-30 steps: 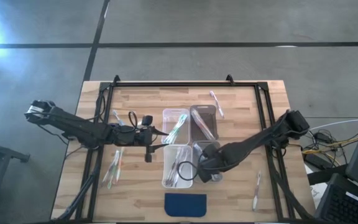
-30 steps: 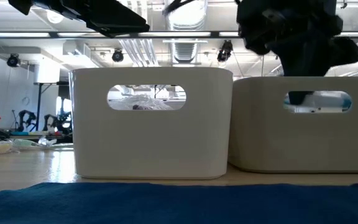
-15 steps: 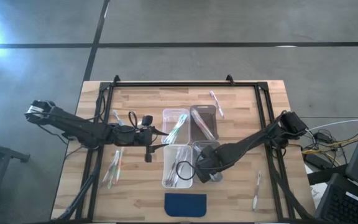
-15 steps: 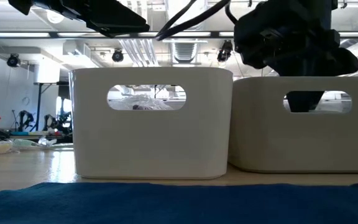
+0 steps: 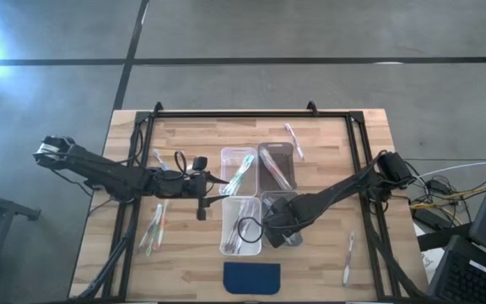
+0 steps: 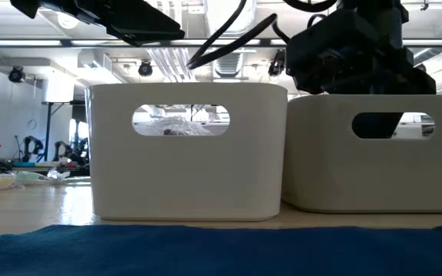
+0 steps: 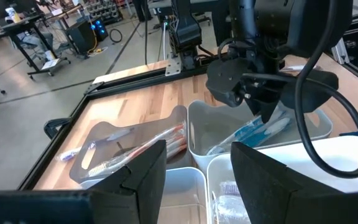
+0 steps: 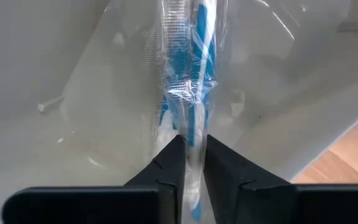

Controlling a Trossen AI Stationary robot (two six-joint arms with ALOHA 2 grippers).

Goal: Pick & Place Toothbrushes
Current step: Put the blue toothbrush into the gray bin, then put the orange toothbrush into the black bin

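Right wrist view gives the nearest look: the right gripper (image 8: pixel 190 142) has its fingers almost together, and a blue toothbrush (image 8: pixel 197 74) in a clear wrapper passes between them, so I judge it is pinched there.

In the high view, the blue pad (image 5: pixel 252 277) lies at the bottom centre of the worktop (image 5: pixel 192 262). Just above it stand the lower left bin (image 5: pixel 225 230) and the lower right bin (image 5: pixel 289 242). The right gripper reaches down into the lower right bin, which holds other blue ones. At centre left, the left gripper (image 5: pixel 202 187) hovers beside the bins with its fingers apart and nothing between them.

Higher in the frame, the upper left bin (image 5: pixel 224 156) holds green toothbrushes (image 5: pixel 241 171), and the upper right bin (image 5: pixel 275 146) has some with red.

My judgement is that the sorting is well started but not finished. Loose toothbrushes (image 5: pixel 154 228) lie at the left of the worktop, one more is at the upper centre and one at the lower right.

I can read no brand, label or other writing anywhere.
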